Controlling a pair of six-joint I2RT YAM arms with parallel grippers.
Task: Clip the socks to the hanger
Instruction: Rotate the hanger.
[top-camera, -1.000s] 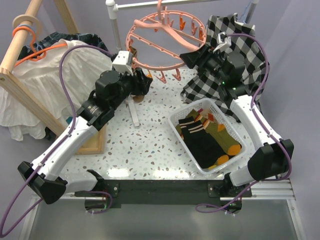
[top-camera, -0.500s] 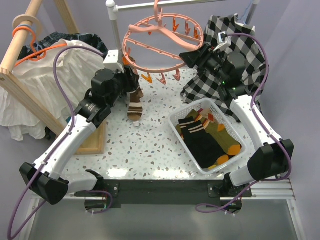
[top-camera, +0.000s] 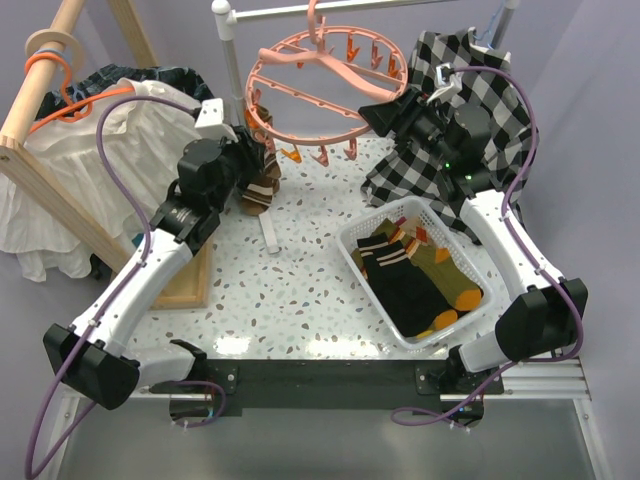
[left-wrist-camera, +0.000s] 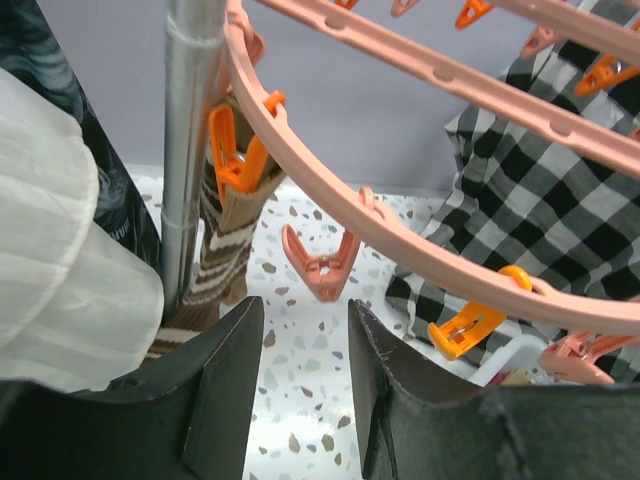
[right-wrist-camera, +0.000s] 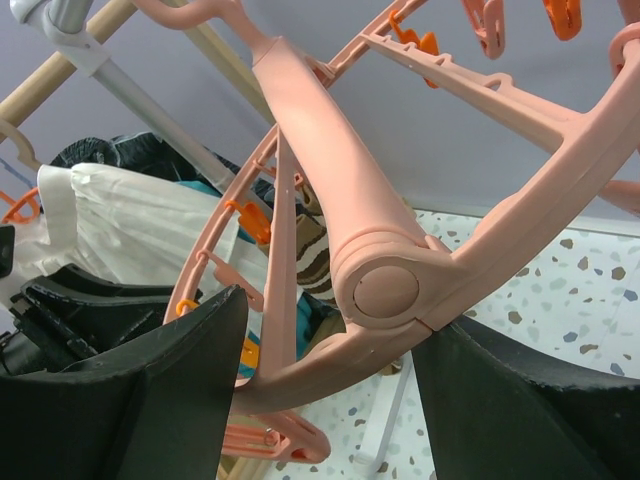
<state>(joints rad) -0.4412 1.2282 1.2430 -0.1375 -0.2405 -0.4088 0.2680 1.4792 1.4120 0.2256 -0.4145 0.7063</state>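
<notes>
Logged 1 striped sock (left-wrist-camera: 226, 245) pinned in orange clip (left-wrist-camera: 236, 150) at left rim of hanger (top-camera: 300, 138), just beside steel pole (left-wrist-camera: 190, 130), long axis dropping straight down. Found left gripper (left-wrist-camera: 300, 330) below and right of that clip, fingers apart, nothing between them, clear of sock. Found right gripper (right-wrist-camera: 335, 320) open around joint at hanger's right rim, apparently steadying ring. Spotted other socks (top-camera: 415, 280) heaped in white basket (top-camera: 352, 250), well right of left gripper and close by right arm. Judged next pick to hinge on that: basket nearer right arm, yet that arm taken up with ring, so probably a cross-table reach for left. Read clip's bite on sock only from left wrist view; got basket only from top view; confirmed open fingers around joint only from right wrist view.
</notes>
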